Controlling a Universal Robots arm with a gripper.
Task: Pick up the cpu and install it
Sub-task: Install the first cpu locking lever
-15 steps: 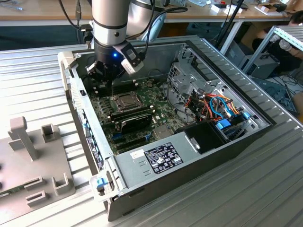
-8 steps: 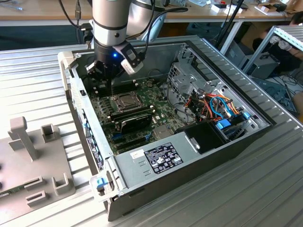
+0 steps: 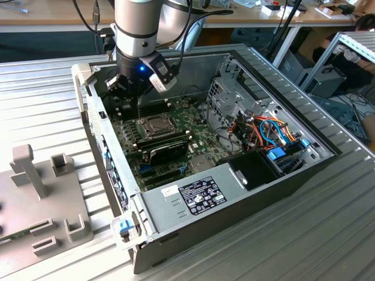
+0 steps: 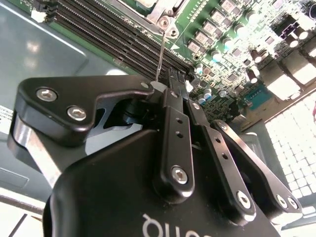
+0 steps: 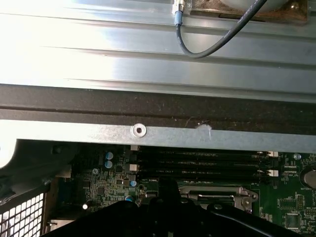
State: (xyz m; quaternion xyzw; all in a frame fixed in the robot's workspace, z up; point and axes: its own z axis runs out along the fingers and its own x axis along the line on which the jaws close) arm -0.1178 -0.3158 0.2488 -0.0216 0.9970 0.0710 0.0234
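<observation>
The fingers (image 4: pixel 171 101) look drawn narrowly together. A thin metal rod (image 4: pixel 160 54) rises from right beside their tips, and I cannot tell whether they pinch it or merely touch it. They hang just above the memory slots (image 4: pixel 113 37) on the green motherboard (image 4: pixel 232 44). In the first wrist view the socket frame (image 5: pixel 217 193) lies next to those slots.

In the exterior view the arm (image 3: pixel 136 29) stands over the far part of the open case (image 3: pixel 252 225), towards the exterior view's left. The case lies on the ribbed metal counter (image 3: pixel 47 76).

A small silver-grey square, which I take for the cpu (image 3: pixel 153 123), lies inside the socket frame. It is just nearer than the fingers and apart from them.

The picking up and placing therefore seem done, and the step in hand looks like work on the socket's latch rather than on the chip. That is a judgement, since the contact itself is hidden. Any move from here calls for small, slow motion, as the rod is thin and the slots and board parts crowd close around the tips.
</observation>
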